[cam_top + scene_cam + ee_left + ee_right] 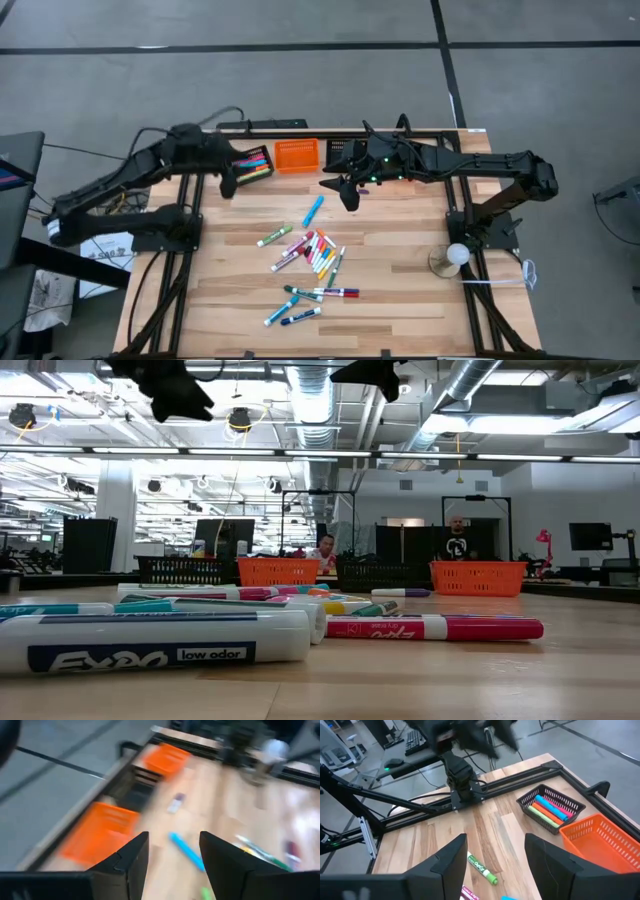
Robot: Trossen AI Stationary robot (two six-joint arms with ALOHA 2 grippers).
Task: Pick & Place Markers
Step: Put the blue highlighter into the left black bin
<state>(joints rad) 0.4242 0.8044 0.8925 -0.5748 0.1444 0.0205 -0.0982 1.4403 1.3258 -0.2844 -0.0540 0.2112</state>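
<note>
The left gripper [228, 186] hung open and empty just beside the black basket [252, 163], which held several markers. The orange basket [296, 155] stood next. The right gripper [350, 194] was open, holding nothing, above the blue marker [313, 210]. Remaining markers [312, 255] lay scattered mid-table.

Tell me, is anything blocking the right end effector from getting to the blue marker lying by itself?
Nothing visible. The right end effector hangs open above bare wood, and the lone blue marker lies apart from the other markers, with only the table between them.
</note>
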